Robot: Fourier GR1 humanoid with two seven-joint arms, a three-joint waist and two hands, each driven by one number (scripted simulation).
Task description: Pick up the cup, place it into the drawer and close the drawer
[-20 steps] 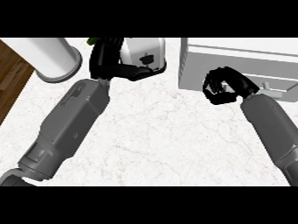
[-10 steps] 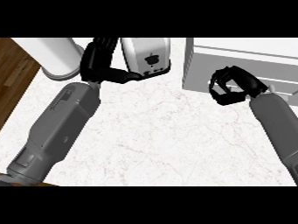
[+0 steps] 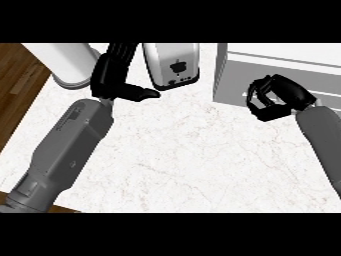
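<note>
Left hand: the black left hand (image 3: 116, 75) is at the upper left of the white marble table (image 3: 195, 155), on the end of a grey forearm (image 3: 66, 147) that comes in from the lower left.
Left fingers: the fingers (image 3: 120, 56) are stretched nearly straight toward the far edge, and the thumb (image 3: 139, 93) sticks out to the right; they hold nothing.
Right hand: the black right hand (image 3: 276, 96) is at the right, on a grey forearm (image 3: 334, 145) that comes in from the lower right.
Right fingers: the fingers (image 3: 260, 100) are curled in toward the palm; whether anything is inside the curl I cannot tell.
Cup: no cup can be made out; if it is in the right hand, the curled fingers hide it.
Drawer unit: a white box-shaped drawer unit (image 3: 306, 62) is just behind and beside the right fingers, which are in front of its pale grey front face (image 3: 236, 75).
Toaster: a white and silver toaster (image 3: 171, 65) with a dark panel on its near end is just right of the left fingers, between the two hands.
Cylinder: a white cylindrical container (image 3: 66, 62) is just left of the left fingers, at the table's corner.
Floor: brown wooden floor (image 3: 3, 95) shows farther left of the left fingers, past the table's edge.
</note>
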